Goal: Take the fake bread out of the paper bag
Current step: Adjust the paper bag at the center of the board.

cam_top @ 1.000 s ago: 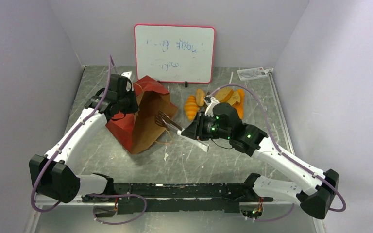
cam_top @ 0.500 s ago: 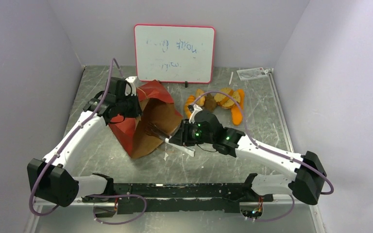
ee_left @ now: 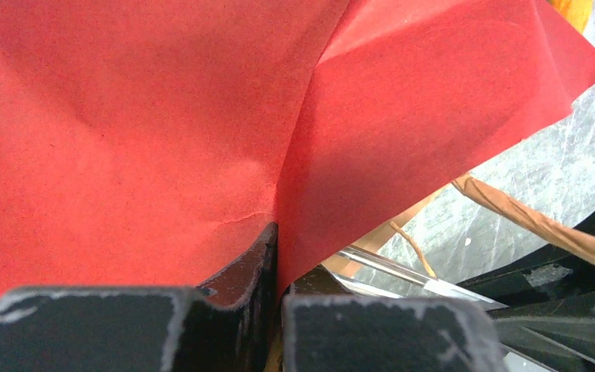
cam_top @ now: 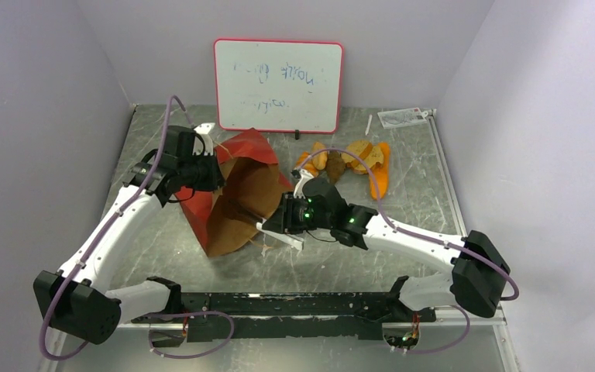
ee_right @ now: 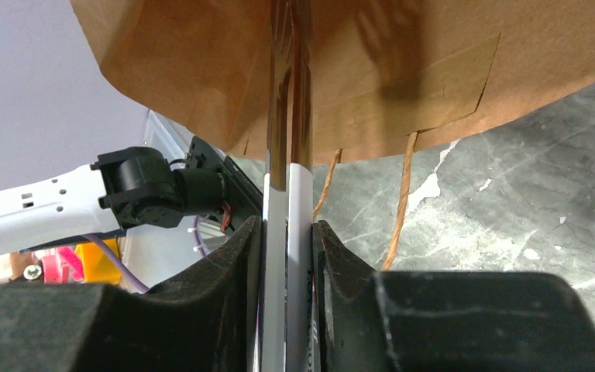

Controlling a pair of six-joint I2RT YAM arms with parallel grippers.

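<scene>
The paper bag (cam_top: 240,203) lies tilted on the table, mouth toward the right arm, red side (cam_top: 242,146) raised at the rim. My left gripper (cam_top: 206,166) is shut on a fold of the red paper (ee_left: 163,116), jaws pinched at the crease (ee_left: 277,249). My right gripper (cam_top: 283,220) is shut on white-handled metal tongs (ee_right: 288,116), whose tips reach into the brown bag mouth (ee_right: 356,62). What the tips touch is hidden. Several fake bread pieces (cam_top: 350,158), with a long orange loaf (cam_top: 377,183), lie in a pile behind the right arm.
A whiteboard (cam_top: 279,85) stands at the back wall. A small white card (cam_top: 400,117) lies at the back right. The bag's cord handles (ee_right: 400,203) hang onto the table under the mouth. Purple walls close in the left, right and back.
My right gripper has moved left and toward me, pushing the tongs deeper into the bag mouth. My left gripper has shifted slightly, still gripping the bag's rim, and the bag has tipped more upright.
</scene>
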